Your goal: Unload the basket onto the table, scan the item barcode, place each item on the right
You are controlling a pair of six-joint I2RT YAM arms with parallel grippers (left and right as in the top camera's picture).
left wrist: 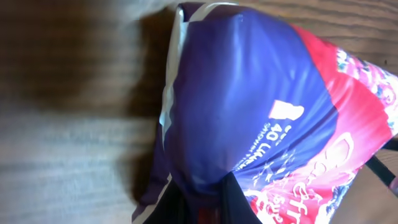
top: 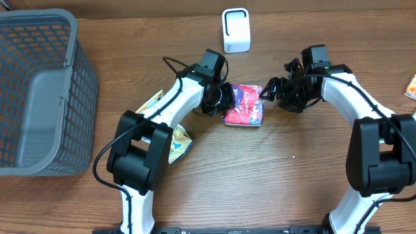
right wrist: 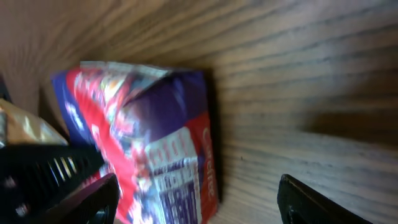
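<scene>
Wood-grain table (top: 273, 188) fills the overhead view, and the task's thing, a red and purple packet (top: 246, 105), lies on it near the middle, between the two arms and a little in front of the white scanner (top: 235, 30), which stands upright at the far edge and well apart from the packet. The left gripper (top: 220, 103) sits at the packet's left edge with its jaws closed, and in the left wrist view the purple end of the packet runs down into the dark fingers (left wrist: 208, 208) at the bottom of the picture, so the grip is on the packet itself. The wrapper there looks bunched and slightly lifted, its white inner seam showing along the left side. The right gripper (top: 268, 91) is at the packet's right edge with its jaws standing wide apart; in the right wrist view one finger (right wrist: 81, 199) lies against or just beside the packet's lower part, I cannot tell which, while the other finger (right wrist: 311, 202) is clear of it over bare wood. That view also shows a block of printed lines on a white patch on the packet's near face, too blurred to read. A grey mesh basket (top: 71, 117) stands at the table's left side. A yellow packet lies partly under the left arm, and an orange item (top: 411, 86) shows at the right edge.
</scene>
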